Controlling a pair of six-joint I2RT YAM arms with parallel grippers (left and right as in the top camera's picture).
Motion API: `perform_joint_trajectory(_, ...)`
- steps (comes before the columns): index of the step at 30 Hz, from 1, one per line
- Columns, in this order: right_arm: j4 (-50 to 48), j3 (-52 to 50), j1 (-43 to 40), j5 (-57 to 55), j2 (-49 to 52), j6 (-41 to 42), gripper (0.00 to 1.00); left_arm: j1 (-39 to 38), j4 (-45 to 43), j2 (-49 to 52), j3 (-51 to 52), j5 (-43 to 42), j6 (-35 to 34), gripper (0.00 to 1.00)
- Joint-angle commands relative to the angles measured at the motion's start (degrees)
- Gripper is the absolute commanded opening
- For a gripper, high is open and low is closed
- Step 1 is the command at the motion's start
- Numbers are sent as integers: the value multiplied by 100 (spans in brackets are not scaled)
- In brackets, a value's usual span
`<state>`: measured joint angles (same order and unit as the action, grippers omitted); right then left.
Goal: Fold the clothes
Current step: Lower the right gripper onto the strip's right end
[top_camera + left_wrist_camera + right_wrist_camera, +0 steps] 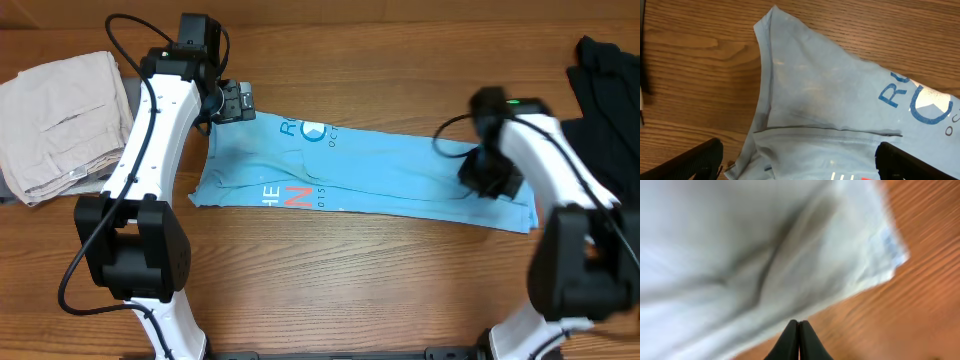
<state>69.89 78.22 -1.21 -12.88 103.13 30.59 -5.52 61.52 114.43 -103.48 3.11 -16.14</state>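
Note:
The clothes [390, 170] are a light blue T-shirt lying as a long folded band across the middle of the table, with blue print and red-and-white lettering near its left end. My left gripper [232, 101] hovers over the band's upper left corner, open; in the left wrist view its wide-apart fingers [695, 161] straddle the shirt [820, 95], with nothing pinched in the gripper [800, 170]. My right gripper [490, 176] is over the band's right end. In the right wrist view that gripper [799, 324] is shut, right at the blurred edge of the shirt [740, 245].
Folded beige trousers [60, 120] lie at the left edge of the table. A dark garment [612, 80] is heaped at the right edge. Bare wood [340, 280] runs along the front, between the two arm bases.

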Motion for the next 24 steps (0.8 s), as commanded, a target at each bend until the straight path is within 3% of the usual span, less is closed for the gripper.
perform_joint_trajectory(1,-348,166,-511,306,-280,-87,6,31,-9,-46,-50,70,28,100)
perform_joint_trajectory(6,-946,164,-979,1440,76,-710,4,31,-9,-46,-50,70,28,100)
perform_joint_trajectory(24,-1838,164,-778,953,1523,-988,4,31,-9,-46,-50,70,28,100)
